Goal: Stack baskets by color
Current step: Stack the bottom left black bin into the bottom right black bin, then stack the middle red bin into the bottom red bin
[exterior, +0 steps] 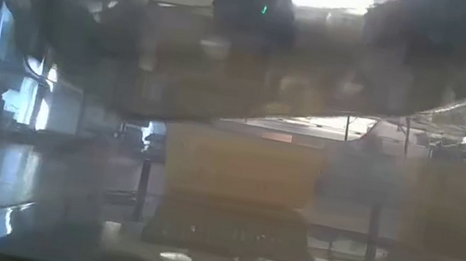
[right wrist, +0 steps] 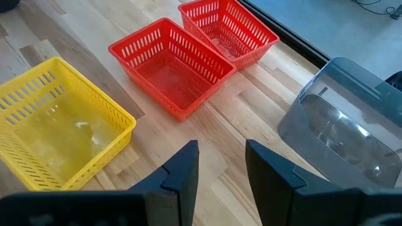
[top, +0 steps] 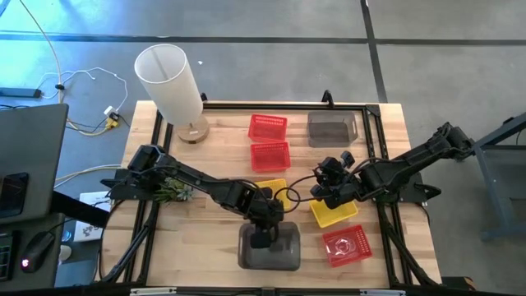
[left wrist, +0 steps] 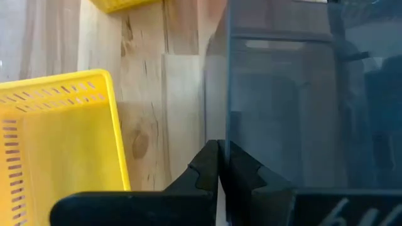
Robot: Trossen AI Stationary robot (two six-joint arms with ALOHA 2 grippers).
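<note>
A smoky grey basket (top: 271, 249) sits at the near middle of the table and fills the low view (exterior: 230, 149). My left gripper (top: 264, 236) (left wrist: 221, 164) is shut on its wall. My right gripper (top: 319, 191) (right wrist: 221, 160) hovers open over the table's right half, nothing between its fingers. One yellow basket (top: 273, 188) (left wrist: 59, 135) lies just beyond the left gripper, another (top: 334, 214) below the right gripper. Two red baskets (top: 268, 127) (top: 270, 155) and a second grey basket (top: 333, 128) stand on the far half. A third red basket (top: 347, 246) is at the near right. My left gripper pinches the grey basket's thin upright wall (left wrist: 227, 135) at its rim, on the basket's far side, between its two fingers. One finger is on the inner face, the other on the outer face. The fingers slant down from the far side. Whether the basket's bottom rests on the table, I cannot tell.
A tall white lamp shade (top: 168, 79) on a wooden foot stands at the far left corner. A black frame rail (top: 279, 105) runs along the table's far edge. Bare wood lies between the near grey basket and the table's left edge (top: 197, 238).
</note>
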